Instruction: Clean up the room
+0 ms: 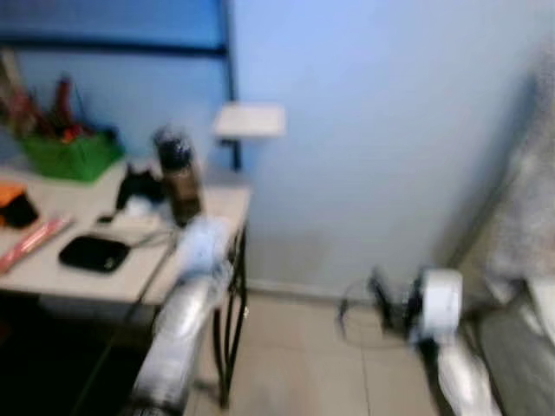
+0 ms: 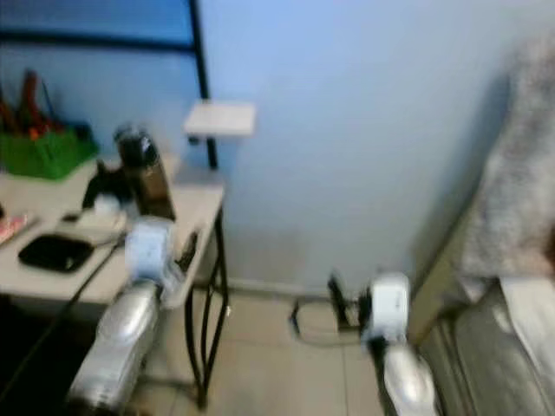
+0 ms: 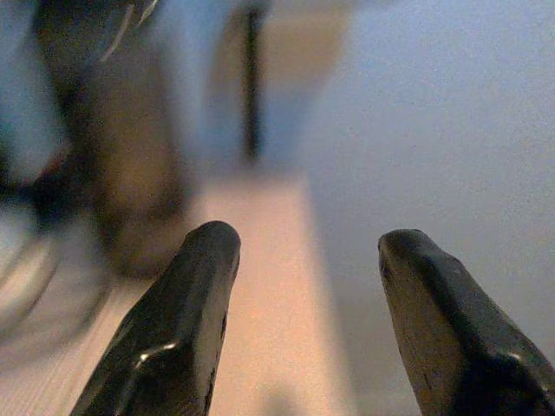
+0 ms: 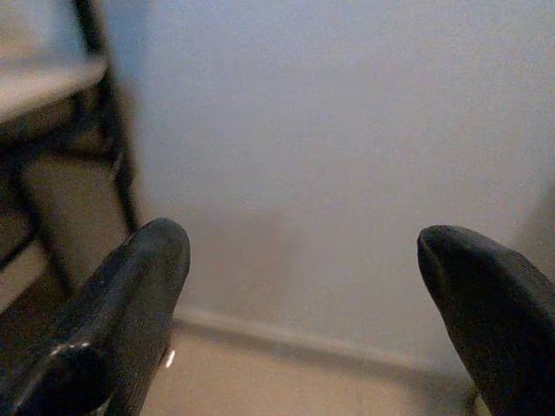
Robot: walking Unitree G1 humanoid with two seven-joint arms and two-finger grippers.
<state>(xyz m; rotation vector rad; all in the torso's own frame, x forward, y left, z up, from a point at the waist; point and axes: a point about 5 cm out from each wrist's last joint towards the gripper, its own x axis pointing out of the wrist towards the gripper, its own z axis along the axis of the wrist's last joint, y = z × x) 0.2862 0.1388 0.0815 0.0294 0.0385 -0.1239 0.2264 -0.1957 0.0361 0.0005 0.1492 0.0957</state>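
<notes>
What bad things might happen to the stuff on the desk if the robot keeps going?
1. The left tool is open, well above the desk edge, close to the dark bottle. A careless push might tip the bottle, which stands near the corner.
2. The head pictures are blurred, so the robot may misjudge where things are.
3. A dark cable hangs off the desk front beside the left arm; the arm might snag it.
</notes>
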